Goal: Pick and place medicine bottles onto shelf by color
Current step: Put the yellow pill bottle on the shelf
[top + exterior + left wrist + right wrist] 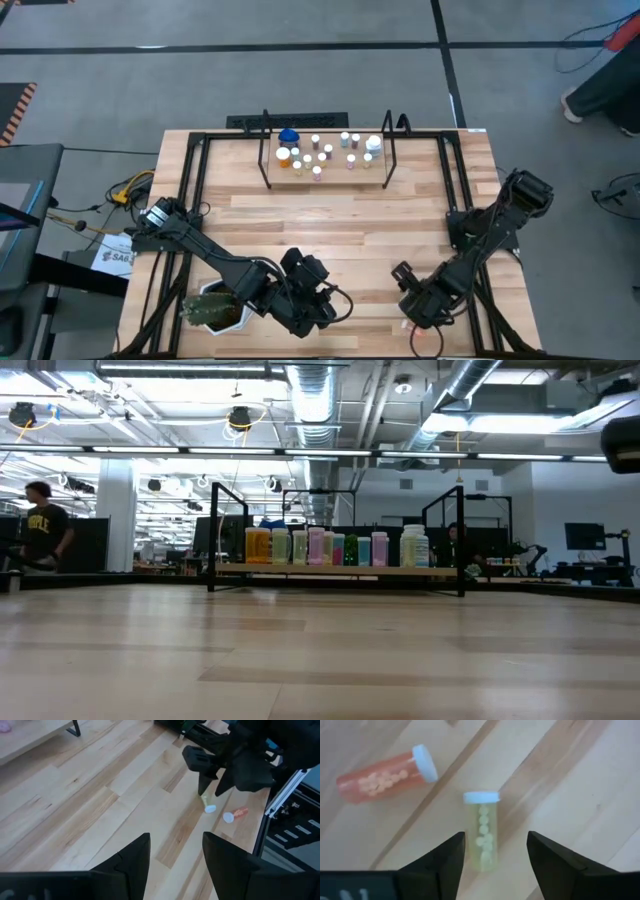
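We are hovering our right end effector, fingers apart, over the yellow bottle lying on the table at its five o'clock corner, long axis running between the fingers, cap pointing away, the orange bottle just beside.

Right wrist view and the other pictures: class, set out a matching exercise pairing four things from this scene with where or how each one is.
Things:
1. yellow bottle
2. orange bottle
3. plant
4. blue-lidded bottle

Places or states:
A. stands on the shelf
B. lies on the table just ahead of the right gripper's open fingers
C. sits at the table's near edge by the left arm
D. lies on its side, clear of both grippers

Pairs: 1-B, 2-D, 3-C, 4-A
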Controlling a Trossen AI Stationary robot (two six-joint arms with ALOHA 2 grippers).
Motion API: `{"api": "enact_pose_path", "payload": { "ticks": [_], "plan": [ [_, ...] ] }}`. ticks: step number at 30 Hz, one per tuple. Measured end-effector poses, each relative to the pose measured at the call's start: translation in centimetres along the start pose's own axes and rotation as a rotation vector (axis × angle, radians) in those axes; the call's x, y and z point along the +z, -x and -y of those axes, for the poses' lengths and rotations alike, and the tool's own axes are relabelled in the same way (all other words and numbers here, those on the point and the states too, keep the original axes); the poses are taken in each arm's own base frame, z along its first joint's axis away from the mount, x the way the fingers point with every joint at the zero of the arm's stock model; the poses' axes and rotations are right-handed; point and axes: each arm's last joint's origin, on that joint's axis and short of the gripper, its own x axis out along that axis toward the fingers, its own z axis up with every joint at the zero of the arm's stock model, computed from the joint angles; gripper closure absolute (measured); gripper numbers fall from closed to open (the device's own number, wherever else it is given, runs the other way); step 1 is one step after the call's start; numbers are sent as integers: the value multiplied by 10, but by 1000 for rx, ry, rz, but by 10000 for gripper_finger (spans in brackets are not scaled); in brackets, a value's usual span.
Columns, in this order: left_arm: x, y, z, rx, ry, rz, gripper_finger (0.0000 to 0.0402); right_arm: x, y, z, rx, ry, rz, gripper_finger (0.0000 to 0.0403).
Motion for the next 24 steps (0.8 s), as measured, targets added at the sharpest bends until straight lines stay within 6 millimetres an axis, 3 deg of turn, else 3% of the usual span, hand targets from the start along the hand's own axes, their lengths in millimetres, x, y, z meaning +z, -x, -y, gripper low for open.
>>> {"api": "enact_pose_path", "payload": {
  "ticks": [5,15,24],
  "plan": [
    [0,0,0,0,0,1,235,-2,-3,2,-2,-31,-12,163],
    [0,0,0,1,-10,2,235,-23,-28,-2,49,-54,0,163],
    [1,0,-1,11,-9,16,235,-22,-30,5,65,-171,22,172]
  ]
}}
